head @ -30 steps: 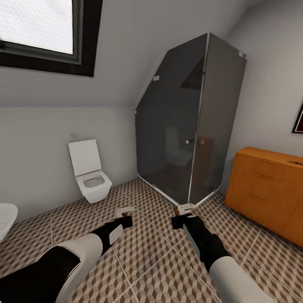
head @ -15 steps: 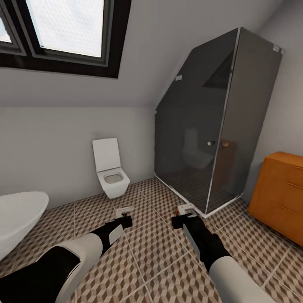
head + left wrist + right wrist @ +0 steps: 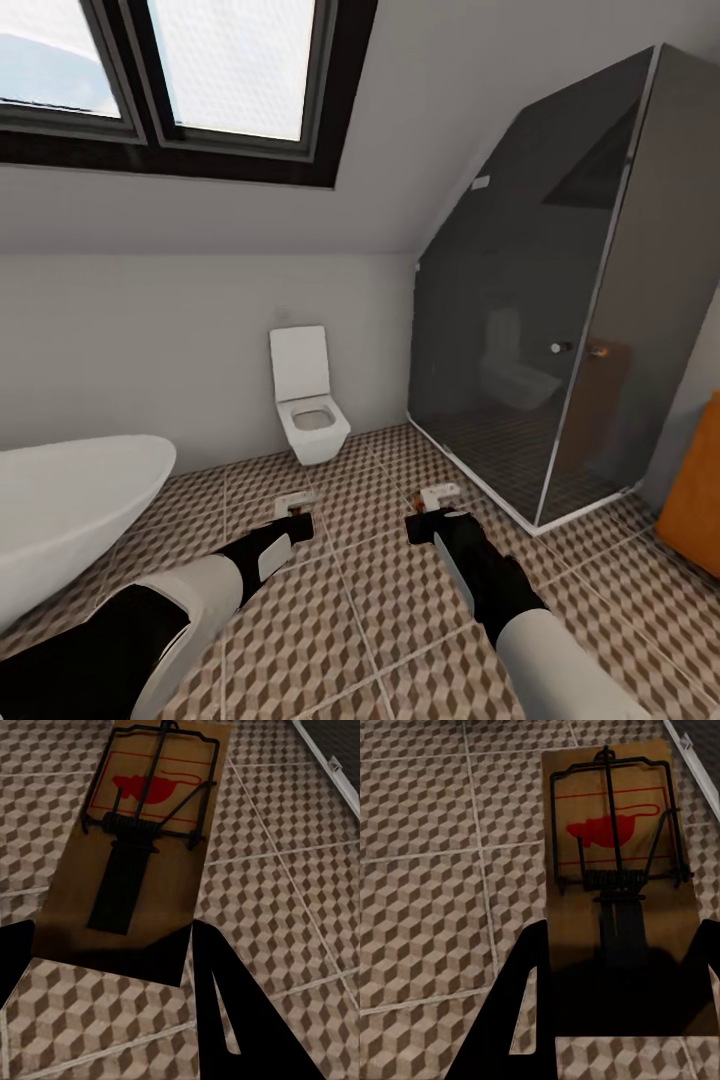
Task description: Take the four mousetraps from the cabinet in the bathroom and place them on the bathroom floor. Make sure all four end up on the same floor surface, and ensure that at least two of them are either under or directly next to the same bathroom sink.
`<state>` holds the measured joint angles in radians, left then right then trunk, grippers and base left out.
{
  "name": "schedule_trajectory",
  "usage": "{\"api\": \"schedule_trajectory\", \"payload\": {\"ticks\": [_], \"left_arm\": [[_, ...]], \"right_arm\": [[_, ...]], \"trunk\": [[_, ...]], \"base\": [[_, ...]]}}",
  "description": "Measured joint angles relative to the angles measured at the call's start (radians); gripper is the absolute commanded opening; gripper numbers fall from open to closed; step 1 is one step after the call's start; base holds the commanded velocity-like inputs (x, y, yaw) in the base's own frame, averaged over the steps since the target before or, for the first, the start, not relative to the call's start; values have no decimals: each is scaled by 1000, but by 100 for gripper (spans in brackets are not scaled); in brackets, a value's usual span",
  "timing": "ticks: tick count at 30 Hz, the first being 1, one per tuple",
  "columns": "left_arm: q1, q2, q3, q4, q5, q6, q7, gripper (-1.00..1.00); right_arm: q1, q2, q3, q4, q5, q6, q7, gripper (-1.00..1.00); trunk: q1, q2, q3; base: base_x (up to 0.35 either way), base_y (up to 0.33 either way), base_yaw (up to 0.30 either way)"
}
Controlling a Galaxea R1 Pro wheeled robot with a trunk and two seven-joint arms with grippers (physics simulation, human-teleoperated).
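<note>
From my head camera I see both arms stretched forward and low over the bathroom floor point(image 3: 380, 620), forearms roughly level, my left gripper point(image 3: 293, 512) and my right gripper point(image 3: 437, 505) side by side and well apart, each with a small pale thing at its tip. I judge I carry them this way so the traps ride flat and clear of my body while I look for the sink; the white basin point(image 3: 70, 510) at my left is probably a bathtub, with the toilet point(image 3: 310, 410), the dark glass shower point(image 3: 560, 340) and an edge of the cabinet point(image 3: 695, 500) beyond. In my left wrist camera the fingers point(image 3: 225, 1020) are clamped on the near end of a mousetrap point(image 3: 142, 840), its board pointing straight out over the tiles, spring side up. In my right wrist camera the fingers point(image 3: 514, 1020) grip the second mousetrap point(image 3: 619, 870) the same way, level above the floor.
</note>
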<state>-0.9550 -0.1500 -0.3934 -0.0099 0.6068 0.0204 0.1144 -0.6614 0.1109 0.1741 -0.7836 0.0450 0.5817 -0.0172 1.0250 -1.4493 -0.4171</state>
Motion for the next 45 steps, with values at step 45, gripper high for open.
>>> {"api": "schedule_trajectory", "payload": {"ticks": [45], "left_arm": [[0, 2, 0, 0, 0, -1, 0, -100]], "right_arm": [[0, 2, 2, 5, -3, 1, 1, -100]], "trunk": [[0, 0, 0]], "base": [[0, 0, 300]]}}
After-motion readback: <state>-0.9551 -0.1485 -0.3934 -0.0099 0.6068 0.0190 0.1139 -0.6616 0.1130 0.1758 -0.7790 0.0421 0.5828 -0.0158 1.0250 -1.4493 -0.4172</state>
